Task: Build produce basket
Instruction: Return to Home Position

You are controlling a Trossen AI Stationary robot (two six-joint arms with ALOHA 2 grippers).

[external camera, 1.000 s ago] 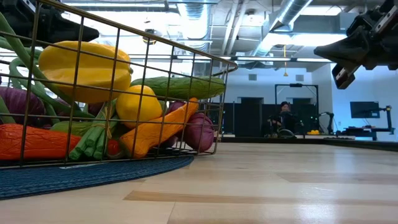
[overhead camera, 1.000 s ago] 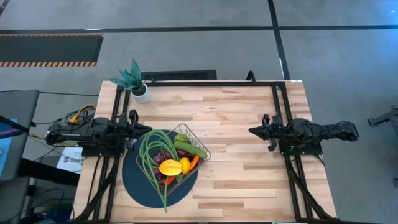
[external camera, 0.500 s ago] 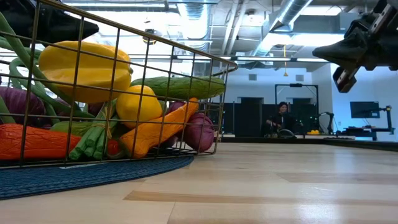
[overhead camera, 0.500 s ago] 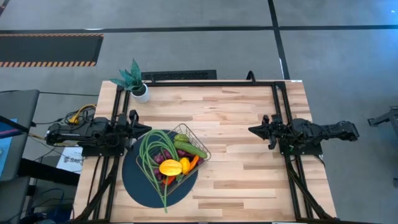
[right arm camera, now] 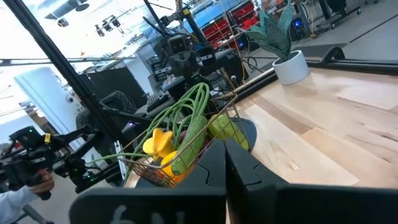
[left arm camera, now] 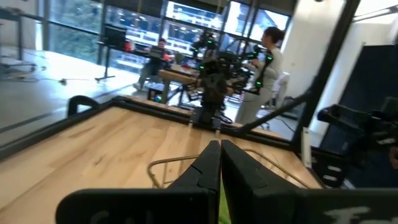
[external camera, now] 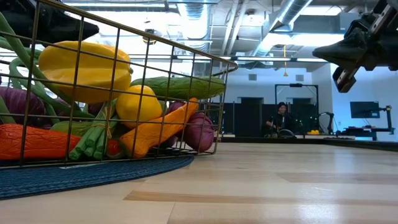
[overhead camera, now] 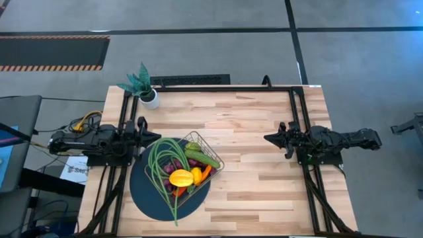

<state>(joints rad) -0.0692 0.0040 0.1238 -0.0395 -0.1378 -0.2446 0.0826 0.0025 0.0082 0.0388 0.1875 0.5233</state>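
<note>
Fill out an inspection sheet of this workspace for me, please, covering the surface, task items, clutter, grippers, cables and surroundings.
Surface: wooden table, carrying a dark round mat.
Job's things: wire basket sits on the mat, loaded with produce: yellow fruit, cucumber, and long green beans trailing over the rim.
Clutter: potted plant at the far left corner.
Grippers: left gripper shut, empty, beside the basket; right gripper shut, empty, over the table's right side.
Cables: yellow cables off the table's left edge.
Surroundings: a person in the room beyond.
</note>
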